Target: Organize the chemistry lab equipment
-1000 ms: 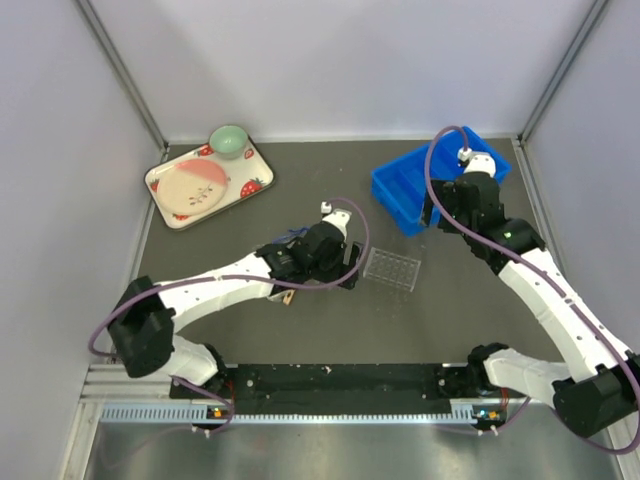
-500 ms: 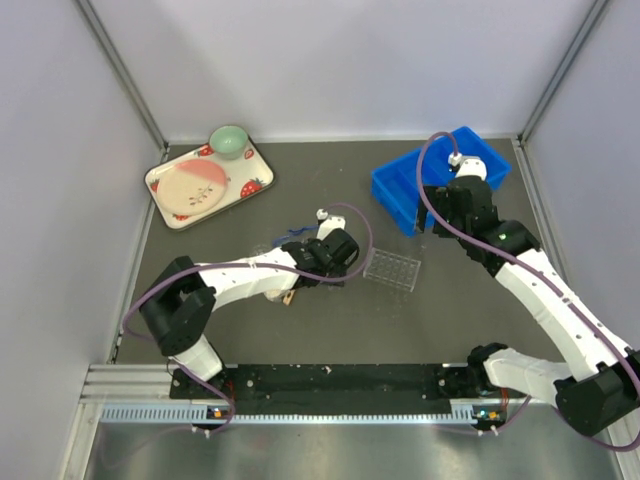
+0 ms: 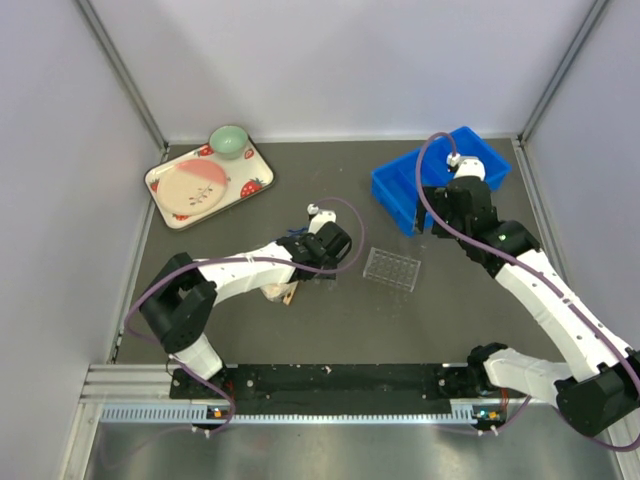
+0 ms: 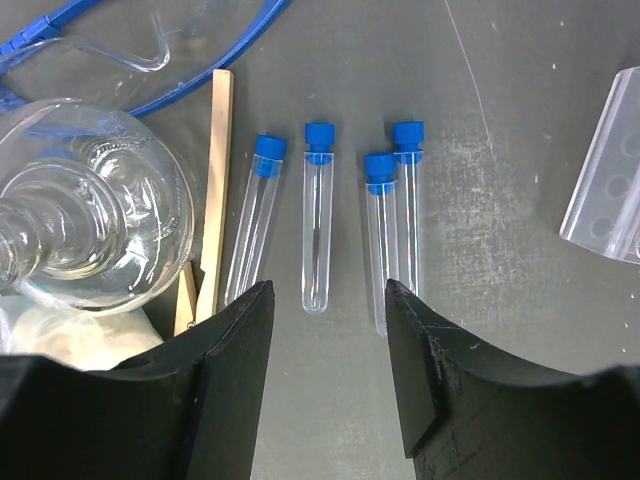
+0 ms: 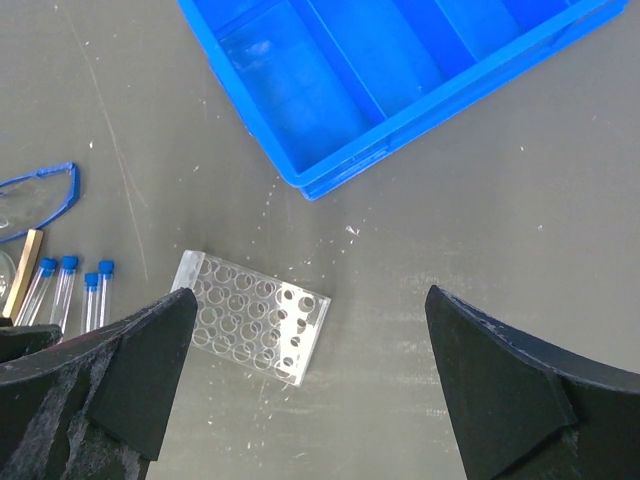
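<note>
Lately, the left gripper (image 4: 327, 312) has been drawn back a little from the side of the tube rack (image 4: 610, 170), and the elbow behind it has been swung inward. Its jaws are set half open with nothing between them. The right gripper (image 5: 305, 345), spread wide and likewise empty, is seen barely shifted. Just ahead of the left fingers, four blue-capped test tubes (image 4: 317, 220) are laid side by side on the table (image 4: 500, 380), one of them lined up with the gap. A pick of a tube is therefore judged to be in preparation, with none yet racked. Left of the jaws a glass flask (image 4: 90, 220) is found, a wooden stick (image 4: 215, 200) lies between it and the tubes, and safety goggles (image 4: 240, 40) lie further ahead. Beneath the right gripper the rack is seen, with the blue bin (image 5: 400, 130) ahead of it. The lower end of the leftmost tube is hidden behind a finger. The flask and rack are cut off by the edges of the left wrist view, and from above the tubes are covered by the arm. Whether anything is held in the tubes cannot be told.
</note>
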You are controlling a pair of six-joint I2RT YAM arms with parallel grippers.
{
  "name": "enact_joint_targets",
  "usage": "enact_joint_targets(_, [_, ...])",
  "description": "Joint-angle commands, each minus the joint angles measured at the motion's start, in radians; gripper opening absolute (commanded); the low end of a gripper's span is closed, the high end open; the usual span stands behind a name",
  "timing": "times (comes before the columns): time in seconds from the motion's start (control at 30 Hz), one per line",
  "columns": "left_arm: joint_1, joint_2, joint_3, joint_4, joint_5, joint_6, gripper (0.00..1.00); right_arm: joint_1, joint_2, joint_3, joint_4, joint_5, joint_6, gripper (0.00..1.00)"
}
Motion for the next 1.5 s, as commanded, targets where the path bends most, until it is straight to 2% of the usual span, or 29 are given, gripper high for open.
enact_joint_targets(0.0, [0.013, 0.013, -0.022, 0.055, 0.021, 0.024, 0.54, 0.019, -0.003, 0.009, 0.016, -0.003, -0.016, 0.98])
enact_joint_targets(0.53, [0.059, 0.059, -0.056, 0.136, 0.078, 0.066, 0.51, 0.031, 0.009, 0.003, 0.016, -0.006, -0.019, 0.98])
enact_joint_targets(0.67, [0.062, 0.079, -0.059, 0.148, 0.096, 0.070, 0.44, 0.033, 0.012, 0.001, 0.016, -0.006, -0.020, 0.98])
enact_joint_targets(1.0, [0.064, 0.140, -0.076, 0.160, 0.105, 0.060, 0.32, 0.047, 0.012, -0.005, 0.014, -0.002, -0.022, 0.98])
enact_joint_targets(1.03, [0.062, 0.142, -0.076, 0.156, 0.102, 0.058, 0.26, 0.047, 0.011, -0.006, 0.013, 0.001, -0.023, 0.98])
enact_joint_targets(1.23, [0.062, 0.140, -0.082, 0.136, 0.093, 0.047, 0.12, 0.053, 0.002, -0.011, 0.008, 0.003, -0.020, 0.98])
enact_joint_targets(1.27, [0.062, 0.137, -0.084, 0.134, 0.093, 0.047, 0.03, 0.054, 0.000, -0.011, 0.008, 0.003, -0.020, 0.98])
enact_joint_targets(1.3, [0.062, 0.131, -0.082, 0.130, 0.092, 0.046, 0.00, 0.056, -0.003, -0.011, 0.006, 0.003, -0.020, 0.98])
enact_joint_targets(1.47, [0.062, 0.091, -0.068, 0.095, 0.081, 0.053, 0.00, 0.059, -0.011, -0.002, -0.009, 0.000, -0.020, 0.98])
